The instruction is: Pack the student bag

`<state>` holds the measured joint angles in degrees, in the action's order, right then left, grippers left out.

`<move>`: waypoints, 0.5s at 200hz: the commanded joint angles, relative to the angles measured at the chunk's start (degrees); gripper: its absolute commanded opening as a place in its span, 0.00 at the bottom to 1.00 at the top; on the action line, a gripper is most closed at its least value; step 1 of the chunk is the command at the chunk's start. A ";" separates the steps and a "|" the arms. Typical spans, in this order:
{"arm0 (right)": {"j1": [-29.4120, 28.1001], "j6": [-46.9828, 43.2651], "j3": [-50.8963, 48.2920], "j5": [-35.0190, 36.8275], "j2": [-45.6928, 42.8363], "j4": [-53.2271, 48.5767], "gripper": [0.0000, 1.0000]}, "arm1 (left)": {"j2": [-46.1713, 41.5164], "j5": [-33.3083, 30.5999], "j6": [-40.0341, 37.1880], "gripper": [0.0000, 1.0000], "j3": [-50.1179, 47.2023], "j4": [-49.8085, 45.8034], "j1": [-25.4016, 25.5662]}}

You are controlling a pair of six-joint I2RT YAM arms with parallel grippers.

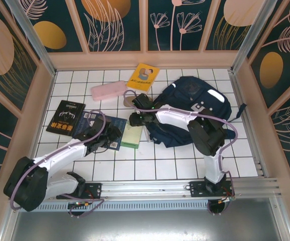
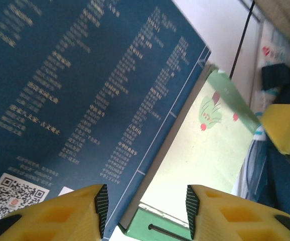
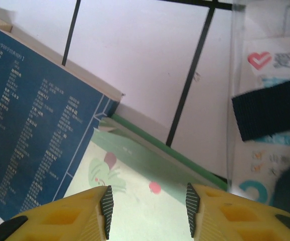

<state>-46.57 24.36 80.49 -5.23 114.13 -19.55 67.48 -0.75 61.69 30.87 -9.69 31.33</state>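
1. My left arm lies low, stretched from the near-left corner of the desk (image 1: 175, 163) toward its middle. The left fingers (image 1: 112, 134) hang over the right edge of a blue book (image 1: 101, 125).
2. The left fingers are spread. The book's edge shows in the gap below them, and nothing is pinched.
3. My right arm rises from the near edge, bends at the elbow and runs left across the student bag (image 1: 197, 108). The right fingers (image 1: 135, 119) are past the bag's left side.
4. The right fingers are also spread and empty, above a pale green notebook (image 1: 132, 136).
5. The student bag lies on the right half of the desk, toward the far-right corner. It is just beside the right fingers and farther from the left ones, with the notebook between.
6. In the right wrist view, a dark strap (image 3: 270, 108) crosses a clear packet (image 3: 263, 60).
7. Around them, a black book (image 1: 65, 118) is near the left edge, and a pink case (image 1: 109, 91) and a yellow book (image 1: 143, 77) are along the far edge.
8. The blue book overlaps the green notebook's left side.
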 commanded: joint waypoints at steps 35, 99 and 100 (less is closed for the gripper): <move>-2.57 -0.72 6.63 -3.55 4.66 -0.27 0.46 | 2.96 -13.71 -8.22 0.50 4.83 -6.51 -0.87; -5.16 -0.06 8.26 -7.71 8.91 -0.95 0.45 | 11.04 -14.58 -14.94 0.47 5.09 -4.23 -5.41; -5.14 -0.08 8.23 -7.70 8.92 -0.98 0.45 | 11.11 -14.47 -14.94 0.47 5.04 -4.17 -5.41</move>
<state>-51.48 24.32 88.40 -10.72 121.56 -19.44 76.66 -13.89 50.02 36.45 -13.74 26.65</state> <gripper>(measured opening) 0.450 0.477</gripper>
